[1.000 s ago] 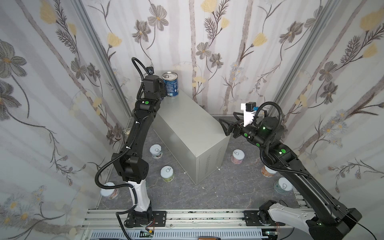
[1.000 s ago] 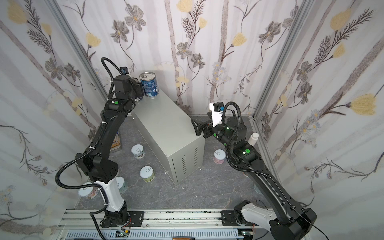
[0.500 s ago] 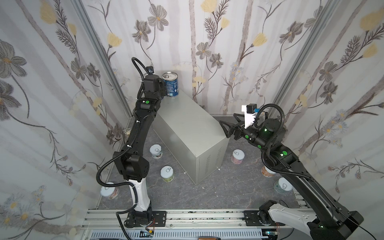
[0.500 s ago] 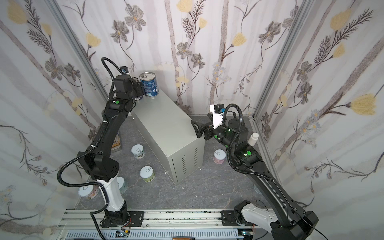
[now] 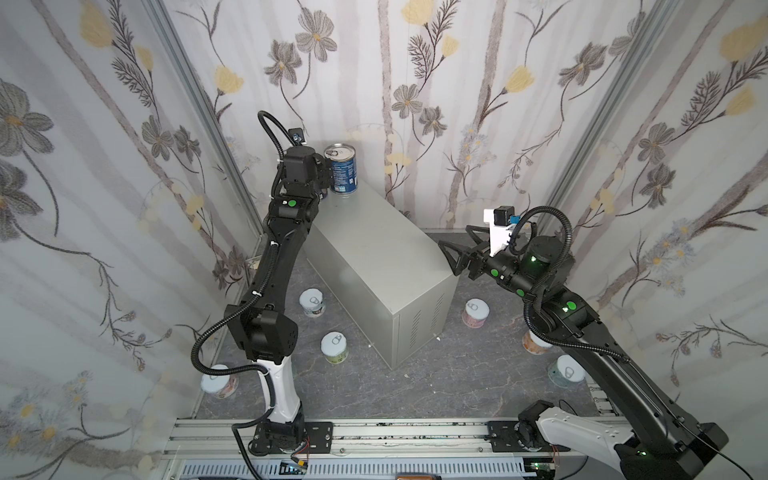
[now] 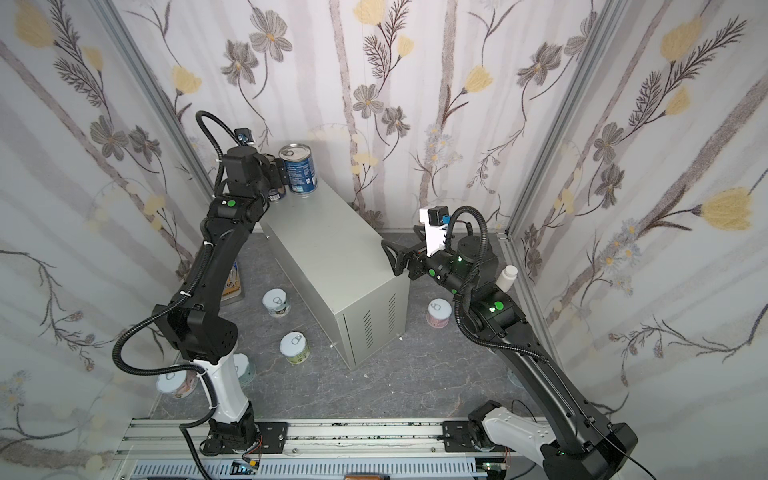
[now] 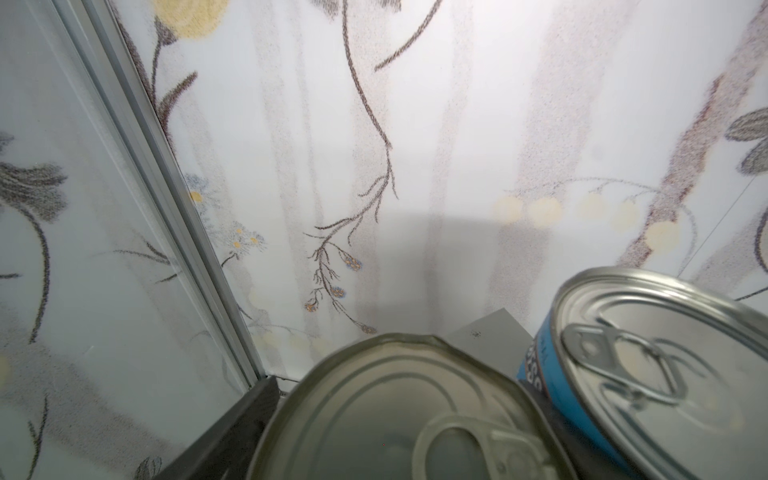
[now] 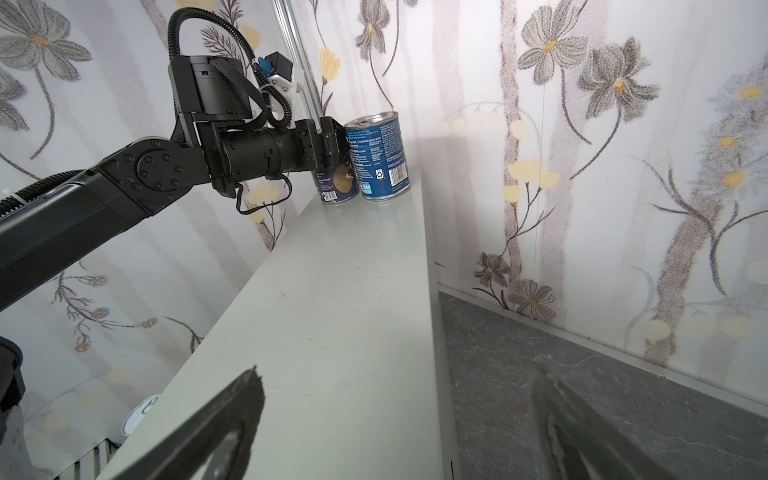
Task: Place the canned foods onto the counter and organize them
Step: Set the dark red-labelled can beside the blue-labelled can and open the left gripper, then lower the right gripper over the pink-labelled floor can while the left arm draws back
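Closest to my end, a short can (image 5: pixel 218 380) stands on the dark floor (image 5: pixel 457 386) well off the counter (image 5: pixel 374 249), by the left arm's base. A green-labelled can (image 5: pixel 334 345) and a pale can (image 5: pixel 311 301) stand upright just beside the counter's long side that faces the left arm. A pink-labelled can (image 5: pixel 476 312) stands just off its vented end. Farther out from that end, under the right arm, I see a half-hidden can (image 5: pixel 536 345) and an outermost can (image 5: pixel 567 372). My right gripper (image 5: pixel 455 237) hangs level with the counter's top at the vented end, jaws spread wide and holding nothing. In its wrist view one finger (image 8: pixel 199 415) is over the counter top and the other is past the edge, over the floor. At the counter's far end a tall blue can (image 5: pixel 341 168) stands upright on top, with a second dark blue can (image 8: pixel 337 187) just beside it. My left gripper (image 6: pixel 279 176) straddles that second can, a finger on either side of its lid, but from these angles I can't tell whether the pads press on it or stand clear.
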